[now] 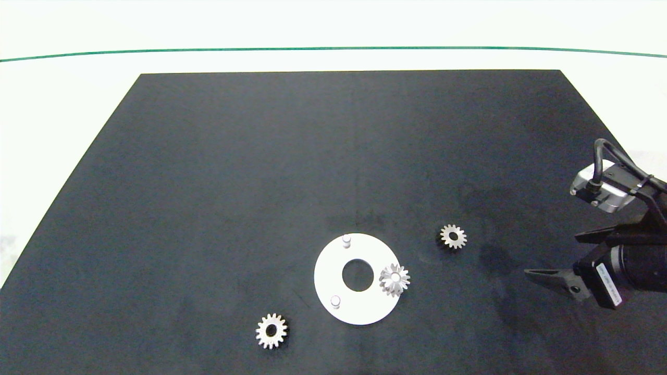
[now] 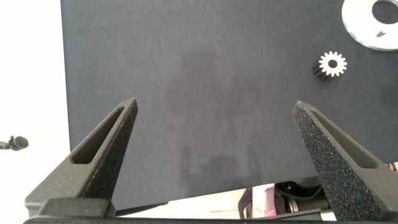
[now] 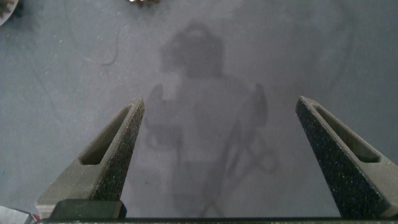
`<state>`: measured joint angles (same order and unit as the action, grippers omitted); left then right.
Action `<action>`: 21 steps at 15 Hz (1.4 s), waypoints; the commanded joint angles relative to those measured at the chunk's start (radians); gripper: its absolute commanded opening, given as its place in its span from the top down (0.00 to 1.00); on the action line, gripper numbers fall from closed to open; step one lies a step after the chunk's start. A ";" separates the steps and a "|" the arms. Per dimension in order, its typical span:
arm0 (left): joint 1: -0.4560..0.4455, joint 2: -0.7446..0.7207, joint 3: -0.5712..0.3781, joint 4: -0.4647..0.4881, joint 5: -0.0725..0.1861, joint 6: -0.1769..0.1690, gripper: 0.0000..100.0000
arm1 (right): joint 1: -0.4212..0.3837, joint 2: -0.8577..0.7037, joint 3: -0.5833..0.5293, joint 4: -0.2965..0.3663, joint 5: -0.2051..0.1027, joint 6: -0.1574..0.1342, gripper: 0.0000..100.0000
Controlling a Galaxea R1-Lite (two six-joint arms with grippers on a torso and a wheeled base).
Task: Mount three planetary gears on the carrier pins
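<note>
The white ring-shaped disc (image 1: 333, 271) lies near the front middle of the black mat. Two of its carrier pins stand bare, one at the far side (image 1: 346, 240) and one at the near left (image 1: 335, 301). One planetary gear (image 1: 394, 279) sits over the pin on the disc's right side. Another gear (image 1: 453, 236) lies flat on the mat to the right of the disc, and a third (image 1: 271, 330) lies to the front left, also showing as gear (image 2: 332, 63) near the disc (image 2: 364, 25). My right gripper (image 1: 551, 255) hovers open and empty at the right, well clear of the gears. My left gripper (image 2: 214, 106) is open and empty over bare mat.
The black mat (image 1: 208, 182) covers most of a white table, with a green line (image 1: 333, 49) across the far side. Only the right arm reaches into the head view.
</note>
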<state>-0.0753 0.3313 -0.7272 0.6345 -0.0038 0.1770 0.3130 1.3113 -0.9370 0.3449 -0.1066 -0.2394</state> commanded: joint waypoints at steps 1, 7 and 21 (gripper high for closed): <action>0.000 -0.001 0.000 0.004 0.001 0.001 0.00 | 0.037 0.056 -0.014 -0.024 0.004 0.014 0.00; -0.001 -0.006 0.000 0.004 -0.001 0.001 0.00 | 0.104 0.220 -0.078 -0.075 0.004 0.045 0.00; -0.009 -0.008 -0.001 0.004 -0.001 0.001 0.00 | 0.190 0.355 -0.183 -0.101 0.002 0.045 0.00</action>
<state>-0.0845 0.3240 -0.7272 0.6345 -0.0047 0.1770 0.5013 1.6506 -1.1179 0.2430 -0.1038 -0.1932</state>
